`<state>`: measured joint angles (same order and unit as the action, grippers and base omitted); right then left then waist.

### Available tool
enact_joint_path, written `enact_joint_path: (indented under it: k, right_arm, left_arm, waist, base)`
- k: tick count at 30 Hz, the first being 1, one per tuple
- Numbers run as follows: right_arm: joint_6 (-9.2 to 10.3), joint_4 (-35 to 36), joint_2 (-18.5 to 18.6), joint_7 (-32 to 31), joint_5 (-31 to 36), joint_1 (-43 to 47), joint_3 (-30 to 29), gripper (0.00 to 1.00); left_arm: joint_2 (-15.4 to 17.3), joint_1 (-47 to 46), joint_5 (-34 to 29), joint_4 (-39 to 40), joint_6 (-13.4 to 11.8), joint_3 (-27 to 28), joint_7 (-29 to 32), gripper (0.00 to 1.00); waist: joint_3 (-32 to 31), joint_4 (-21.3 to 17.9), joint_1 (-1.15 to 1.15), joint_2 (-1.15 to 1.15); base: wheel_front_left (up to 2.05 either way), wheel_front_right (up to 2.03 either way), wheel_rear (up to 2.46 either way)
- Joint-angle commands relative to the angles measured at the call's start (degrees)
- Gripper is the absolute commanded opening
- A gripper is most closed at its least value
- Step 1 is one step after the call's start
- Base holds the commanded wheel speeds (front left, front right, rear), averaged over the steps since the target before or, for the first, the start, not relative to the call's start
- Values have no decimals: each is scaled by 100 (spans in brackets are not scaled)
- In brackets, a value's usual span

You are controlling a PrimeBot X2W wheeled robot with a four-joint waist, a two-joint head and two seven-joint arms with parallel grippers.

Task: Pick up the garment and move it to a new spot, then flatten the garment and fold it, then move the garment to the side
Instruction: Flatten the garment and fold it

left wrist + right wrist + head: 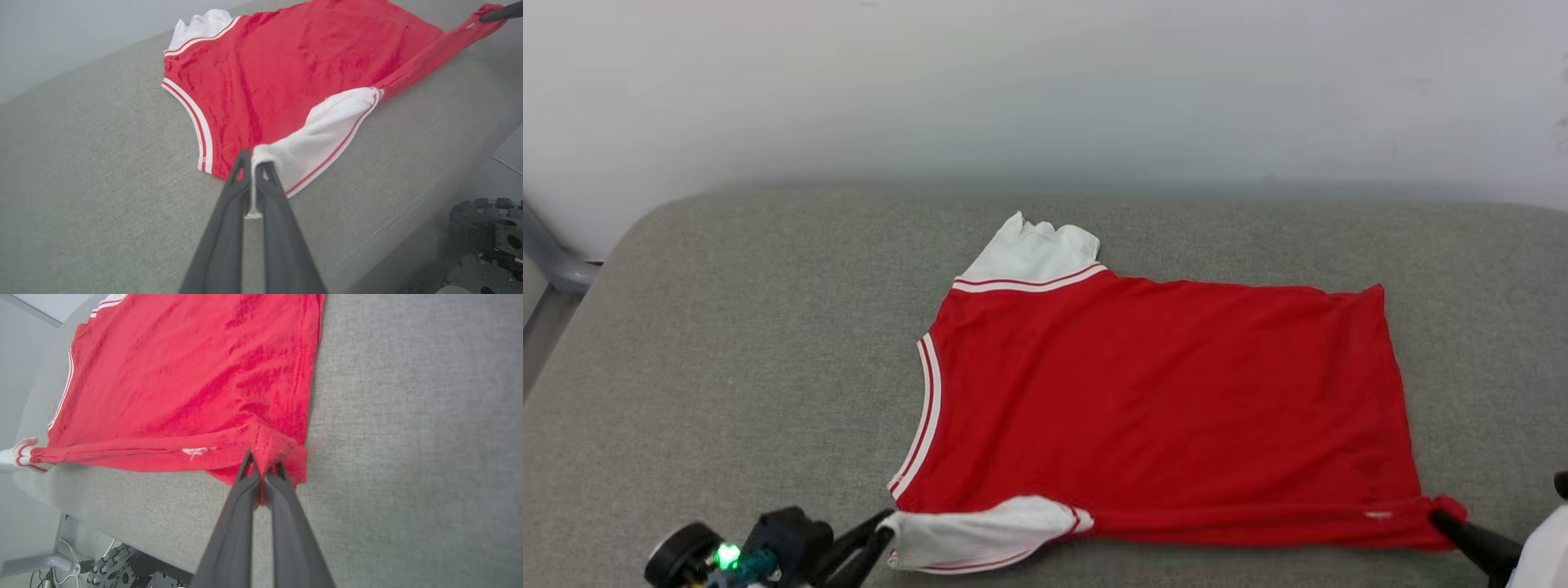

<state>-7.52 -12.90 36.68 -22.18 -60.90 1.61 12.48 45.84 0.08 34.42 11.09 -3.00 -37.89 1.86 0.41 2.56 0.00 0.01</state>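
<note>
A grey fabric-padded desk [727,367] is standing against a pale plain wall [1045,82], carrying the red short-sleeved jersey shirt [1160,392] from its middle toward its right.
A grey metal frame tube [556,261] is showing past the desk's left end. The shirt is lying spread flat, striped neckline leftward, one crumpled white sleeve at the far edge. The left claw [884,531] is clenching the near white sleeve's end, the right claw [1439,516] is clenching the near hem corner, and the bunched near edge is stretching between them.
</note>
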Motion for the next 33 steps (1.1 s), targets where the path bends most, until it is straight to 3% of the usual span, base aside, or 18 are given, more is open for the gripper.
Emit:
enact_joint_path:
  k: [1, 14, 26, 27, 28, 33]
  right_arm:
    - [6, 43, -57, -30, 52, -139, -45, 0]
    - [6, -142, -586, -686, 1017, -1220, -450, 0]
    - [6, -407, -916, -1102, 1690, -1706, -528, 0]
    - [7, -428, -925, -1079, 1773, -1740, -540, 22]
    - [7, -459, -952, -1085, 1818, -1756, -544, 100]
    - [8, -457, -1039, -1009, 1978, -1819, -575, 100]
  left_arm:
    - [-28, -152, -53, -39, 38, 52, 16, 0]
    - [-475, -1749, -224, -1254, 688, -14, 132, 0]
    - [-973, -2723, -323, -2611, 969, -382, 11, 0]
    - [-1002, -2771, -348, -2720, 982, -422, -16, 43]
    - [-1022, -2825, -393, -2830, 988, -450, -56, 100]
    - [-1258, -2916, -342, -3355, 956, -470, -356, 100]
  waist:
    - [134, -13, 0, -1]
    - [910, -73, 0, -1]
    - [1371, -99, 0, -1]
    - [1386, -103, 0, -1]
    - [1398, -107, 0, -1]
    - [1324, -97, 0, -1]
  base:
    - [0, 0, 0]
    - [0, 0, 0]
    - [0, 0, 0]
    - [0, 0, 0]
    - [0, 0, 0]
    - [0, 0, 0]
